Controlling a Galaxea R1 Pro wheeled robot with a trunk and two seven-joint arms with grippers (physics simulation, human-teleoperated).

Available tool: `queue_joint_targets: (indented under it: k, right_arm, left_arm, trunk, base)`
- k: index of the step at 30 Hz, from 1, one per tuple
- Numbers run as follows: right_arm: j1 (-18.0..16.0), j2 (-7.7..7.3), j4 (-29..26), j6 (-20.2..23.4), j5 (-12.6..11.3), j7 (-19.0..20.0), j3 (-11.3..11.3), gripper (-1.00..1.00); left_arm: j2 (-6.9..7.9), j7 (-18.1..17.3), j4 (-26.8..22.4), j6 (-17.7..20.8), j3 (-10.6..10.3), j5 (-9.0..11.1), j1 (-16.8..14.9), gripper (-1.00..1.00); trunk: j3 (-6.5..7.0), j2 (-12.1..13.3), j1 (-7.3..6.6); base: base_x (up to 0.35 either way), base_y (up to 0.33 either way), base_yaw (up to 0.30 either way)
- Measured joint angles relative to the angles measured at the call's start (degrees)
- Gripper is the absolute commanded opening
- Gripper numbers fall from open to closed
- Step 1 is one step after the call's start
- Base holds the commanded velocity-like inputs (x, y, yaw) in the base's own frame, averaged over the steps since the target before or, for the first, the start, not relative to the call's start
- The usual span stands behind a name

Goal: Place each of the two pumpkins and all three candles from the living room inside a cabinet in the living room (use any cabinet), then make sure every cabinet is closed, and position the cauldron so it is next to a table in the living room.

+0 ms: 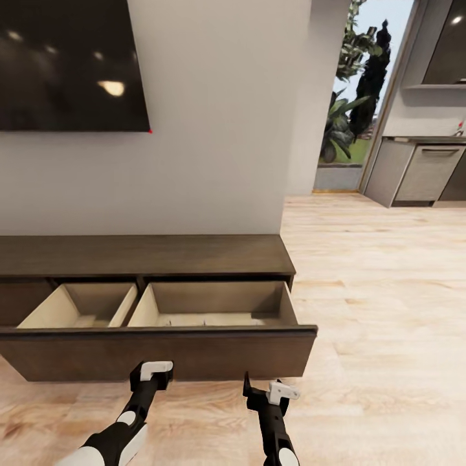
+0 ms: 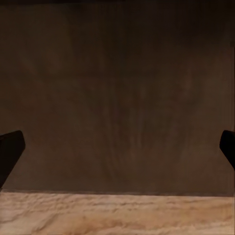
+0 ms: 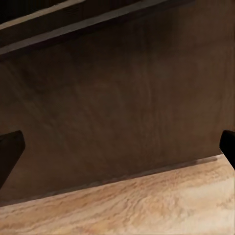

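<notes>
The long dark-brown cabinet (image 1: 145,255) stands against the white wall with its wide drawer (image 1: 155,353) pulled out. The drawer's pale interior is split by a divider, and the right part holds candles, their tips just showing. My left gripper (image 1: 153,377) and right gripper (image 1: 264,388) hover low over the floor just in front of the drawer front. In the left wrist view the left gripper (image 2: 117,152) is open and faces the dark wood panel (image 2: 117,98). The right gripper (image 3: 117,152) is open too, facing the same panel (image 3: 122,107) at a tilt. The pumpkins, cauldron and table are out of view.
A dark TV screen (image 1: 68,65) hangs on the wall above the cabinet. Light wooden floor (image 1: 382,310) spreads to the right toward a glass opening with plants (image 1: 353,97) and grey kitchen cupboards (image 1: 427,171).
</notes>
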Motion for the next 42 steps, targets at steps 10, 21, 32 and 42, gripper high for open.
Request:
queue_joint_targets:
  k: [10,21,32,42]
  right_arm:
    - [0.0,0.00,0.0,0.0,0.0,0.0,0.0,1.00]
    - [0.0,0.00,0.0,0.0,0.0,0.0,0.0,1.00]
    - [0.0,0.00,0.0,0.0,0.0,0.0,-0.1,1.00]
    - [0.0,0.00,0.0,0.0,0.0,0.0,-0.1,1.00]
  left_arm:
    - [0.11,0.0,0.0,0.0,0.0,0.0,0.0,1.00]
    - [0.12,0.0,0.0,0.0,-0.1,0.1,0.0,1.00]
    - [0.20,0.0,0.0,0.0,-0.1,0.0,0.0,1.00]
    - [0.27,0.0,0.0,0.0,-0.1,0.0,0.0,1.00]
  trunk:
    - [0.00,0.0,0.00]
    - [-0.01,0.0,0.01]
    - [-0.01,0.0,0.01]
    - [-0.01,0.0,0.01]
  base:
    - [0.262,0.011,0.000]
    - [0.241,0.000,0.000]
    - [0.240,0.000,0.000]
    - [0.240,0.000,0.000]
